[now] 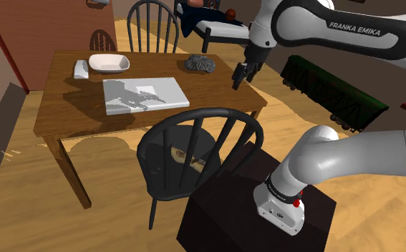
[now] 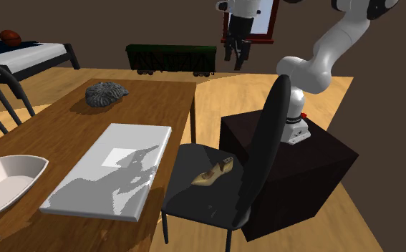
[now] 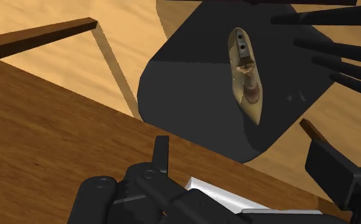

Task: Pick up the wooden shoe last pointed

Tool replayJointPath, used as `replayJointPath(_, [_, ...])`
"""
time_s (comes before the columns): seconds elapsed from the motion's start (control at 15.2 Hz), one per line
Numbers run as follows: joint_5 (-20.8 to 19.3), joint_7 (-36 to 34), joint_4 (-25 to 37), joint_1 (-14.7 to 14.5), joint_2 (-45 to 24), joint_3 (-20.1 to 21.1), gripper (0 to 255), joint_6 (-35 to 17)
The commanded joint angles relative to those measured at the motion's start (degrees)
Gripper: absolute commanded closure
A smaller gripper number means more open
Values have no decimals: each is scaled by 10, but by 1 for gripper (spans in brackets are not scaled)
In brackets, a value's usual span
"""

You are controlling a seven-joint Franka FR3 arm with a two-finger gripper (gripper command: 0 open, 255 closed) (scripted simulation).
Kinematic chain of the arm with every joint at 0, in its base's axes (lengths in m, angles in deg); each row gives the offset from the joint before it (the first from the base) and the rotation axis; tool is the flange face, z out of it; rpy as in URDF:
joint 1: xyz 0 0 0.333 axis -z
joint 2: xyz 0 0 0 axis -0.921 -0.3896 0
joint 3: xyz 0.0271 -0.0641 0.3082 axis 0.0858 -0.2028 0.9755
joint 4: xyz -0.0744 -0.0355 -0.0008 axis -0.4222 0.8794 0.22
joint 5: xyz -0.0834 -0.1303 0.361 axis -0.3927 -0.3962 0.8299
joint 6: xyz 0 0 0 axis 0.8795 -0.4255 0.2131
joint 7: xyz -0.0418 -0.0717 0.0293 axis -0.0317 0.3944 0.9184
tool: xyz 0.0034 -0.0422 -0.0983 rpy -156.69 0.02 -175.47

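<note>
Gripper (image 1: pixel 240 76) open, empty, high beside the table (image 1: pixel 65 107) at the shoulder view's right. Shoe last (image 2: pixel 214 172) lies on the black chair seat (image 2: pixel 194 206) below. Best bet: drop clear of the backrest, then straddle its narrow middle.

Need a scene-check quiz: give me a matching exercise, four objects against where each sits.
Things:
1. tan wooden shoe last
2. white shallow bowl
3. grey lumpy rock-like object
4. dark green train wagon

Places:
a. on the floor
b. on the wooden table, beside a small white item
c. on the seat of the black spindle-back chair
d. on the wooden table, closest to the black tool

Pairs: 1-c, 2-b, 3-d, 4-a
</note>
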Motion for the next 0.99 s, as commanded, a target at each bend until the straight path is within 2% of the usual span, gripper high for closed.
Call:
replayJointPath(0.0, [5, 15, -33, -4, -8, -14, 0, -45])
replayJointPath(0.53, [35, 79, -132, -30, -89, -67, 0, -228])
replayJointPath(0.92, [86, 152, -168, -73, -202, -115, 0, -377])
